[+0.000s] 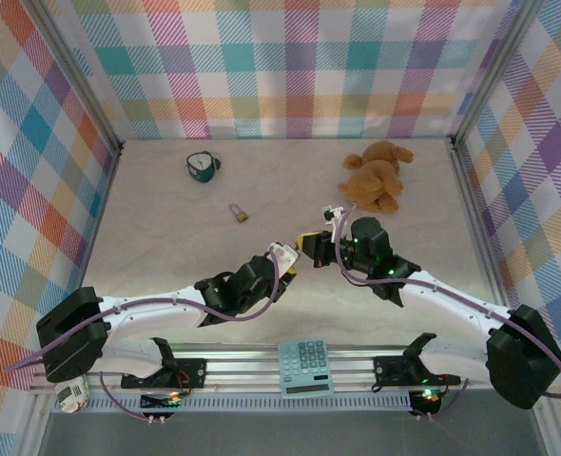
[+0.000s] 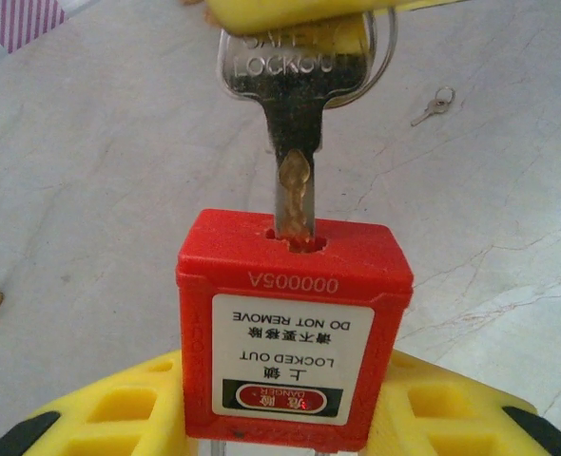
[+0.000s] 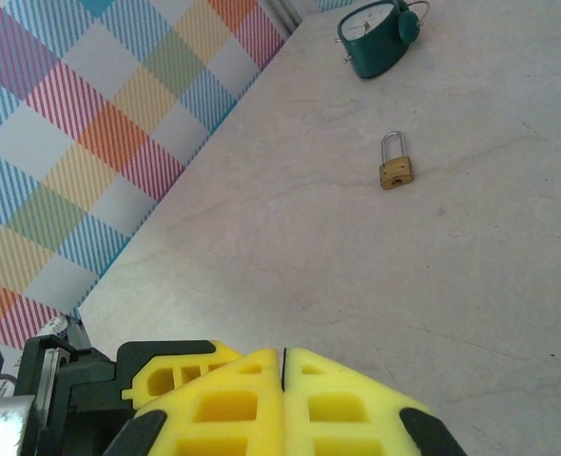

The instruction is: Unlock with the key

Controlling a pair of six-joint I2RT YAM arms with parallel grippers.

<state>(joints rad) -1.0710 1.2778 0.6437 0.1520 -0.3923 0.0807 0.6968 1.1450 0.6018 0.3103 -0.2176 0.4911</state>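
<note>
Calculator (image 1: pixel 305 368), teal, one, nearest on the rail. Beyond it, left gripper (image 2: pixel 290 423) clamped around red plastic padlock (image 2: pixel 295 328); right gripper (image 3: pixel 282 399) pinched tight on silver lockout key (image 2: pixel 295 71), blade in the keyhole. Past these, loose on the table, tiny tan metal key (image 2: pixel 435 104). Farther: brass padlock (image 1: pixel 238 213), green alarm clock (image 1: pixel 203 166), brown teddy bear (image 1: pixel 376 176). Two padlocks, two keys.

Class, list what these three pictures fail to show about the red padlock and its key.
Red padlock shackle: left wrist view, cut off by the bottom edge between the left hand's fingers.
Silver key tip: left wrist view, buried in the keyhole.
Key head's top: same view, covered by the right hand's fingers.
Top view: lock and key too small.
</note>
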